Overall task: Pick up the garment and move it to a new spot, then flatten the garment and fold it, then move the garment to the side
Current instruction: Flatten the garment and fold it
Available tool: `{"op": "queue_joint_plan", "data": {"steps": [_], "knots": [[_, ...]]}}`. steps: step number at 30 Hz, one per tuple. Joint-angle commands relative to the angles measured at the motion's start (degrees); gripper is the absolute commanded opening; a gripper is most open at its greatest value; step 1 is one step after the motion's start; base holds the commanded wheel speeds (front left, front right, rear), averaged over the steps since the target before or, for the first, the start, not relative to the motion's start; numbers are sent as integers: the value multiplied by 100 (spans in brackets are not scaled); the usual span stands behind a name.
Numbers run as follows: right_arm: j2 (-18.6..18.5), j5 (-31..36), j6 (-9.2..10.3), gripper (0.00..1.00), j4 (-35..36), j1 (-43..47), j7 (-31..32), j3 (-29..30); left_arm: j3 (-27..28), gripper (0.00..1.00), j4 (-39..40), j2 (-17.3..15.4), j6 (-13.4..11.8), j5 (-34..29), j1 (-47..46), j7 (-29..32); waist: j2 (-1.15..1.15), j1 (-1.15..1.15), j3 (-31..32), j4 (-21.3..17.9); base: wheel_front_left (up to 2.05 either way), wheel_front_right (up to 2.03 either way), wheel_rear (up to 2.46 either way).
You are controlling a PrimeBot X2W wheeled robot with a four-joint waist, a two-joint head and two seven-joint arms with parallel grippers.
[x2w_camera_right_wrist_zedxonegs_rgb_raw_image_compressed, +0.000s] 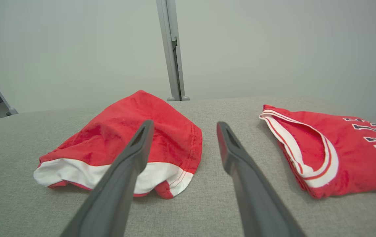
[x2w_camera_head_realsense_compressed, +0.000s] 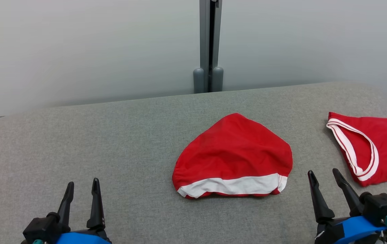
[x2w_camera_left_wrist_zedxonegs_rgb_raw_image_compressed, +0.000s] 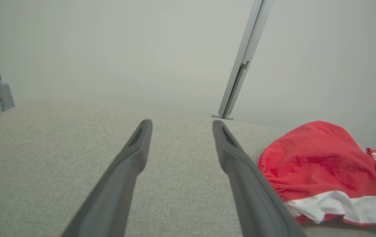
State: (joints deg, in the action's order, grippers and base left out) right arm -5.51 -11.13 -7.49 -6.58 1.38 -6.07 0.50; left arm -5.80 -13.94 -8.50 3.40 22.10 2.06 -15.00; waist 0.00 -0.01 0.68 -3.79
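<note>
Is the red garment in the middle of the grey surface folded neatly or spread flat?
Neither: the red garment lies bunched in a rounded mound on the grey surface, white band along the near edge.

A grey cloth-covered table point(x2w_camera_head_realsense_compressed: 112, 142) with rounded corners runs up to a pale wall point(x2w_camera_head_realsense_compressed: 78, 47). A grey post point(x2w_camera_head_realsense_compressed: 209, 34) splits the wall, with two rounded caps point(x2w_camera_head_realsense_compressed: 198, 80) at its foot. A folded red jersey point(x2w_camera_head_realsense_compressed: 379, 149), white-trimmed with dark letters, lies flat at the table's right edge.
</note>
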Motion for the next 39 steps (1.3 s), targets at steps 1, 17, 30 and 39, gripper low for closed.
{"op": "queue_joint_plan", "data": {"steps": [1, 17, 30, 39], "knots": [[33, 35, -1, 100, 34, 75, 25, 25, 50, 100, -5, 11, 15, -47, 23, -25, 0, 1, 8, 6, 0, 0, 0], [99, 12, -1, 100, 97, -55, 44, -145, -728, 100, -437, 216, 303, -74, -323, 306, 0, 1, -180, -62, 0, 0, 0], [173, -74, -1, 100, -200, -501, -134, -683, -1737, 100, -1796, 396, 417, 396, -1324, 708, 0, 1, -764, -578, 0, 0, 0], [191, -127, -1, 100, -692, -777, -14, -993, -1670, 100, -2310, 407, 284, 552, -1656, 793, 0, 1, -942, -735, 0, 0, 0]]}}
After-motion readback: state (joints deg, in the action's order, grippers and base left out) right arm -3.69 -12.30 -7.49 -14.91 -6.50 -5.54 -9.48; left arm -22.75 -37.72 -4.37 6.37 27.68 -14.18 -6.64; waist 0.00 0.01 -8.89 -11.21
